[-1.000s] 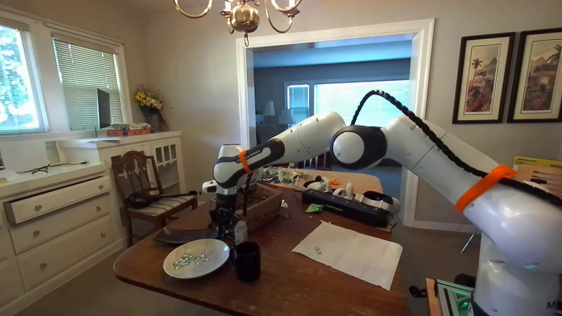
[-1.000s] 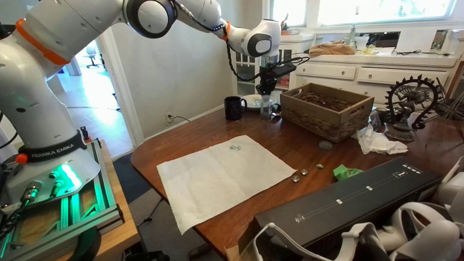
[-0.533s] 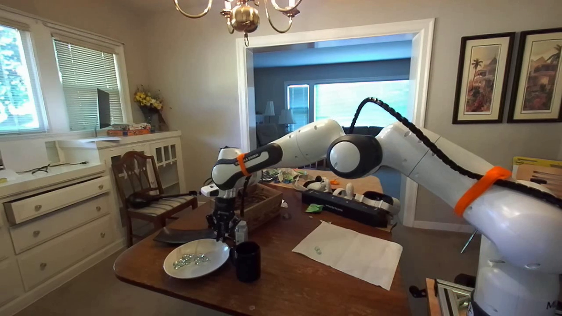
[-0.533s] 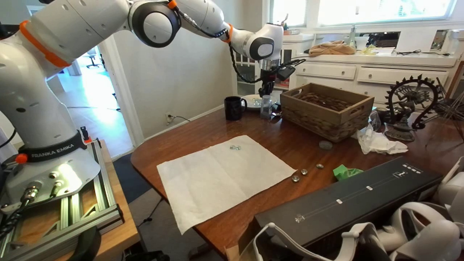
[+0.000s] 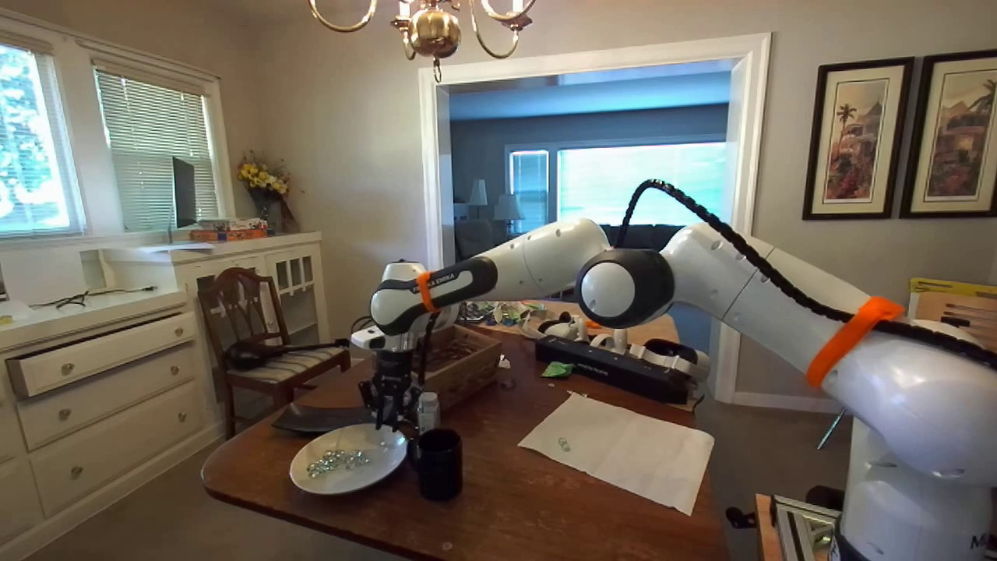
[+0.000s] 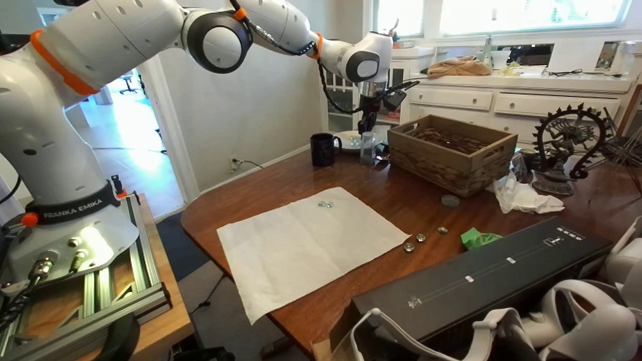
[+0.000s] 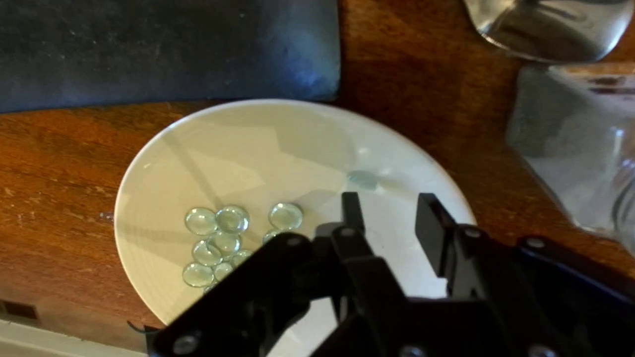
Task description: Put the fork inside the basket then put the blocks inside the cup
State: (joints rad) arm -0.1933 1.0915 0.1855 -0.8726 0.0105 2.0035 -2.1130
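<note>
My gripper (image 7: 388,198) hangs over the right part of the white plate (image 7: 223,148), jaws apart, nothing between the pads. Just past the fingertips is a blurred greenish glass piece (image 7: 363,180); whether it rests on the plate or is in the air I cannot tell. Several clear glass pebbles (image 7: 285,216) lie on the plate's left side. In both exterior views the black cup (image 5: 440,467) (image 6: 322,150) stands upright beside the plate, its inside hidden. The brown basket (image 5: 471,382) (image 6: 426,163) is behind the gripper. Fork and blocks are out of view, or hidden.
A clear jar (image 6: 367,149) (image 7: 570,148) stands close to the gripper, near a shiny metal utensil (image 7: 550,29). A dark tray (image 7: 168,49) borders the plate. White paper (image 6: 306,250) with glass pebbles, a long black box (image 6: 481,281) and a spiky metal statue (image 6: 569,145) occupy the table.
The arm has barely moved and the gripper has turned a little. Its fingers have spread apart. Cup, basket and plate have stayed put.
</note>
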